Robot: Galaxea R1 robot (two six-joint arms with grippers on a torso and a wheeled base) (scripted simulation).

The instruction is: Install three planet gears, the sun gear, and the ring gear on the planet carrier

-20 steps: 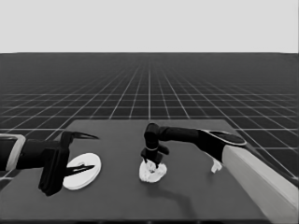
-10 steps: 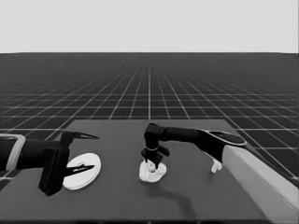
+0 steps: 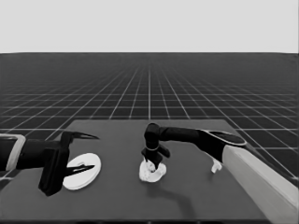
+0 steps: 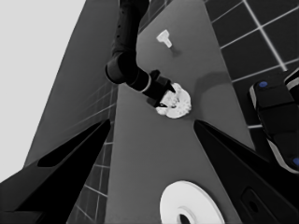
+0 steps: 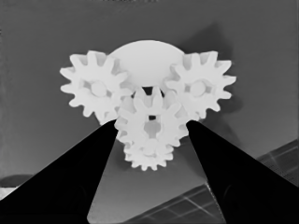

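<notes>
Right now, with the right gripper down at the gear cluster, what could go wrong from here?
The right gripper straddles the centre gear, which meshes with three seated gears; it may sit askew, and lifting could drag neighbours off the smaller round part. The larger round part lies under the parked left gripper, awkward to reach.

Count on the counter (image 3: 187, 205):

Toothed gears (image 5: 150, 120): four, clustered together. Three sit spread around the smaller round part (image 5: 145, 58); the fourth sits at the middle of them, its teeth overlapping theirs.

Round parts with a centre hole: two, the smaller one under the gears and the larger round part (image 3: 81, 171) at the counter's left end.

Thin white piece (image 3: 216, 165): one, lying alone.

White parts in all: seven.

Arms: two, each with two black fingers.
</notes>
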